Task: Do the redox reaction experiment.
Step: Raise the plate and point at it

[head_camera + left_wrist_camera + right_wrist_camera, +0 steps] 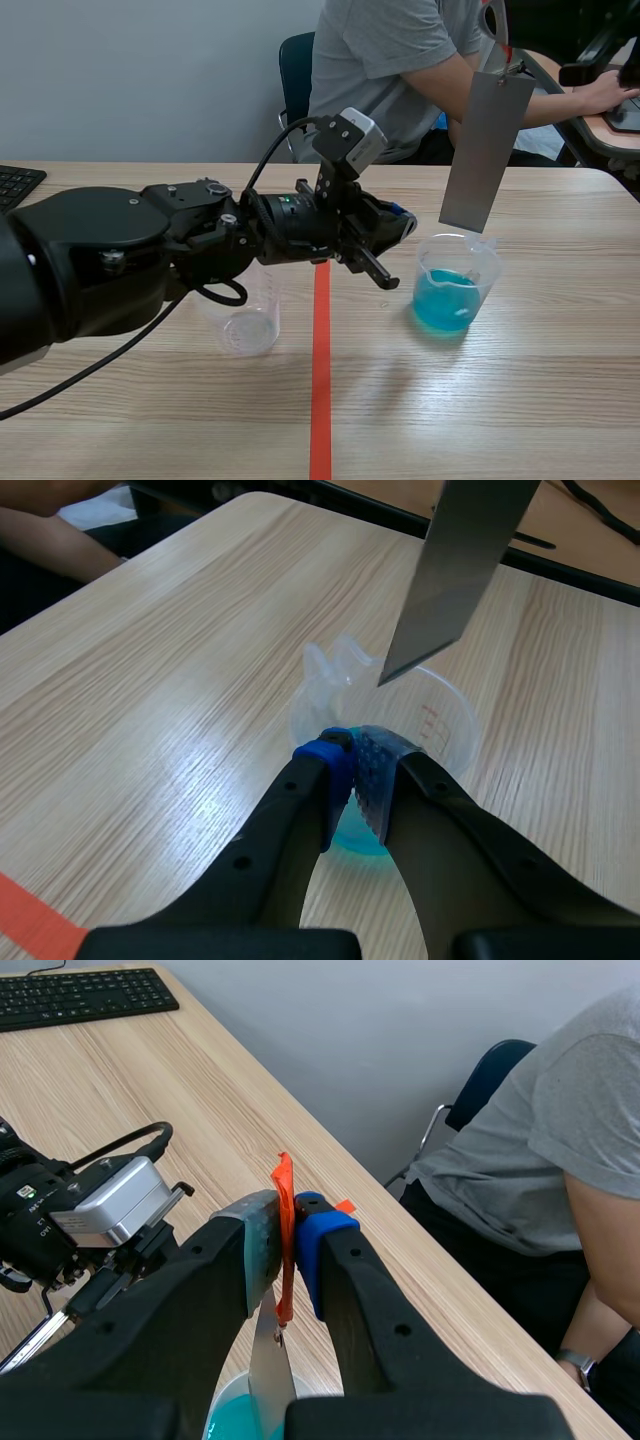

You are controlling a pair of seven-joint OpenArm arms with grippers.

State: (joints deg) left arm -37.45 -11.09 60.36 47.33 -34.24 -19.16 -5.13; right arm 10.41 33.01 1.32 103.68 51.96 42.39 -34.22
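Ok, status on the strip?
Left gripper shut, empty, by beaker. Right gripper shut on tab; strip hangs over beaker, undipped. Nothing between.

Black cabled arm (100,260), blue-padded pincer (355,772)

Scene view: between the arms, facing across the table (560,400).
Left wrist view: close above the blue-liquid beaker (440,720).
Right wrist view: high, looking down.
Shared: blue-liquid beaker, metal strip (485,150).

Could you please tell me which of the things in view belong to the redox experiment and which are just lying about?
For the experiment: metal strip, hung on the orange tie in the right gripper; beaker of blue liquid; empty beaker.
Just lying about: keyboard; chair by the seated person.
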